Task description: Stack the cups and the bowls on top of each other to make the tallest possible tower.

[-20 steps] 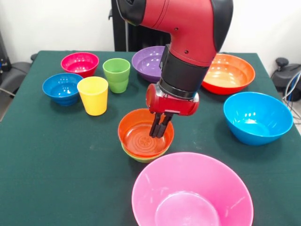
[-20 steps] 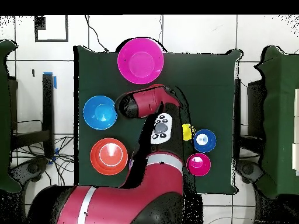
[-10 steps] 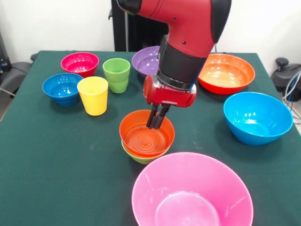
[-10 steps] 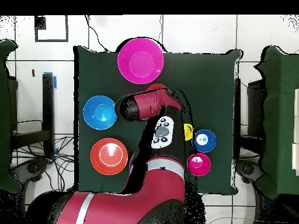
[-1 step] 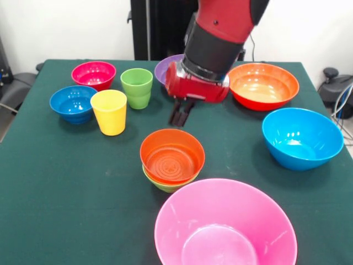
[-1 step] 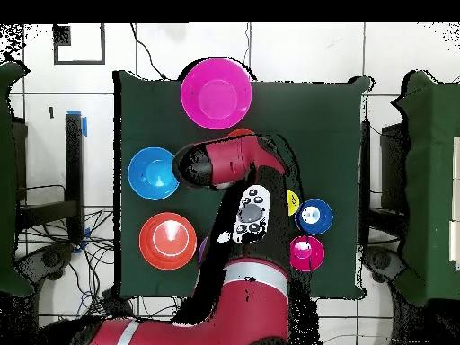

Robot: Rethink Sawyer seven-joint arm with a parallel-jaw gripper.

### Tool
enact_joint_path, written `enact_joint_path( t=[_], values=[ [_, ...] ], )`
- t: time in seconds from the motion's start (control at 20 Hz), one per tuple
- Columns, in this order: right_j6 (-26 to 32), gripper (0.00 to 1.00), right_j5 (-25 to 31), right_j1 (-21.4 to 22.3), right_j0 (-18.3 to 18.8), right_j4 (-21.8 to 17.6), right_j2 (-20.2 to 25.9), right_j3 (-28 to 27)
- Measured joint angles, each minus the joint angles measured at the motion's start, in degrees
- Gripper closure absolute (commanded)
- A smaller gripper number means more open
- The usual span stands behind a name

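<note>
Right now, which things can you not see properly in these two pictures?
- Small green bowl, front view: only its rim shows under the orange-red bowl nested in it.
- Purple bowl, front view: mostly behind the pincer.
- Pink bowl, front view: cut by the bottom edge.
- Cups, overhead view: the arm covers the green one and most of the yellow.

Counting it up: eight bowls total, four big ones and four small, and two of the small ones are nested. Plus two cups left of that pile.
</note>
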State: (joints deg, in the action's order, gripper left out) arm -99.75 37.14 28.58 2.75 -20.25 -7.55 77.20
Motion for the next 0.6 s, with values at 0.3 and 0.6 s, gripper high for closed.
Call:
enact_joint_path(
  t=[0.3, 0.6],
  values=[
    [0.00, 1.00, 0.86, 1.69, -0.01, -1.98, -0.19, 0.23],
    [0.00, 1.00, 0.63, 0.21, 0.00, -4.95, -0.99, 0.24]
  ],
)
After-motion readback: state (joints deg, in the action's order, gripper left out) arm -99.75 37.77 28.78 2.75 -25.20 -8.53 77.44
